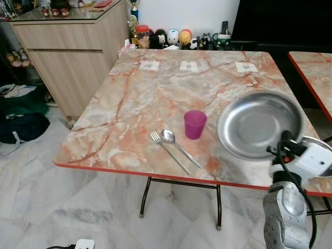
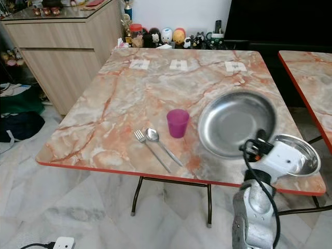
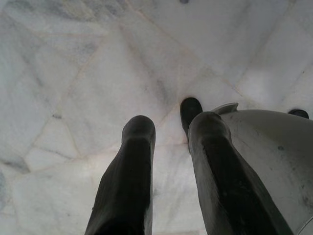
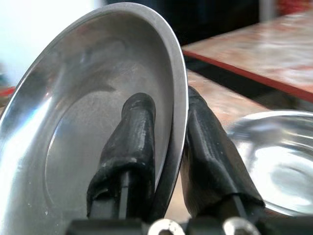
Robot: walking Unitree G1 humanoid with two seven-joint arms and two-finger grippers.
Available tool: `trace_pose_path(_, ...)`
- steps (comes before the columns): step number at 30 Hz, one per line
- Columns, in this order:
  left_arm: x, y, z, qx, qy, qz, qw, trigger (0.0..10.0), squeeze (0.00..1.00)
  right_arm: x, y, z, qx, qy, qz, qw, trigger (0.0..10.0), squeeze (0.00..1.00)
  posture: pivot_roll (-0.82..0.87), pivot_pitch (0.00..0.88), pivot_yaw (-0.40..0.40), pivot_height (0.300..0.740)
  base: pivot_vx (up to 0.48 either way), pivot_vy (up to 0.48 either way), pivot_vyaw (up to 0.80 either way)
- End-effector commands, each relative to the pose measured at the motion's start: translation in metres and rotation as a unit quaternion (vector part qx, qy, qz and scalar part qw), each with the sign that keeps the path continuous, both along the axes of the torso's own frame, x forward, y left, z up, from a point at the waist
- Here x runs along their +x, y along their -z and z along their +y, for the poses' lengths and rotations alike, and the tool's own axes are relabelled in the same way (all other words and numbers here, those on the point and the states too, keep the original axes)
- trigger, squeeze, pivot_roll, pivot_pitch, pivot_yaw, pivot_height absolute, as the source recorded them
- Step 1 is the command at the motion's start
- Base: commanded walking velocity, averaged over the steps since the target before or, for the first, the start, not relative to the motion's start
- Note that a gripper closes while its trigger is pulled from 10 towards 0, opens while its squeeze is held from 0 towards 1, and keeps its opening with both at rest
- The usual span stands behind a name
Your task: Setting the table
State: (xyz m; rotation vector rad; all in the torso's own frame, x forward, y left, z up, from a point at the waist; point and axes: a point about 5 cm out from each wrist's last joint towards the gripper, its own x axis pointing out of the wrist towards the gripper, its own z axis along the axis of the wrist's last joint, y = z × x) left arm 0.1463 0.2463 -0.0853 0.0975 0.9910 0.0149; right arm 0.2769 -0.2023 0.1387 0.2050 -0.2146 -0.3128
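Left gripper (image 3: 168,142): the left wrist view looks straight down at pale marble floor (image 3: 73,73); its two black fingers stand apart with nothing between them.

On the marble-patterned desk (image 1: 135,98), left to right: a fork (image 1: 167,149) and a spoon (image 1: 176,145) lie side by side near the front edge, handles toward the robot. Just beside them, further in, stands an upright purple cup (image 1: 195,124). To its right is a large steel plate (image 1: 259,124), held up above the desk.

Right gripper (image 4: 168,147): the right wrist view shows the fingers clamped on the rim of the large steel plate (image 4: 98,98), one finger inside it, one behind. The plate is tilted up on edge there, and a smaller steel bowl appears blurred beyond it. In the right eye view the same bowl (image 2: 303,153) shows past the white wrist housing at the desk's front right corner; it rests on the desk.

Three small white cards (image 1: 189,66) lie along the far edge; their markings are too small to read. A second desk (image 1: 314,72) is cut off at the right.
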Motion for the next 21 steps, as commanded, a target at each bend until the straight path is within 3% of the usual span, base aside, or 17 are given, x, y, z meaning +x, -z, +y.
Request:
trace_pose_path(1,-0.004,0.001,0.003,0.008,0.007,0.005,1.0,10.0,0.0,0.003,-0.012,0.006,-0.014,-0.019,-0.027,0.999,10.0,0.0,-0.12,0.023,0.039,0.74,0.0,-0.424,0.0)
trace_pose_path(6,-0.003,0.0,0.002,0.007,0.004,0.003,1.0,10.0,0.0,0.009,-0.022,0.015,-0.022,-0.034,-0.047,0.998,10.0,0.0,-0.11,0.03,0.035,0.74,0.0,-0.428,0.0)
trace_pose_path(21,-0.002,0.0,0.002,0.008,0.003,0.001,1.0,10.0,0.0,0.008,-0.022,0.008,0.003,0.009,-0.047,0.999,10.0,0.0,-0.11,0.037,0.034,0.74,0.0,-0.427,-0.1)
